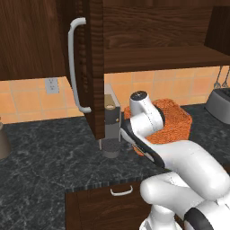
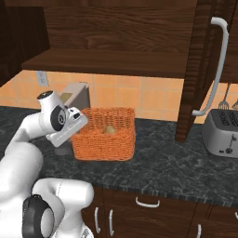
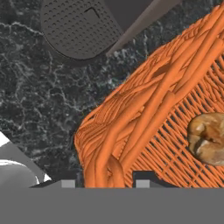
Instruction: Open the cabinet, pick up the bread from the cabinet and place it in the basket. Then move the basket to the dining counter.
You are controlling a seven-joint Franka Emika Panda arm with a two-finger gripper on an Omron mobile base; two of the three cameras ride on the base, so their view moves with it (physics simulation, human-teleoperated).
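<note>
Your gripper point(image 3: 103, 183) straddles the wicker basket point(image 3: 144, 127) rim, fingers apart, holding nothing yet. The bread roll point(image 3: 208, 138) lies inside at three o'clock; the rim runs toward one o'clock.

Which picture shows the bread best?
The hand view: the bread sits big and close inside the basket, its crust clear. In the right base view it is a small tan lump behind the basket's weave. In the left base view the arm covers the basket's inside.
</note>
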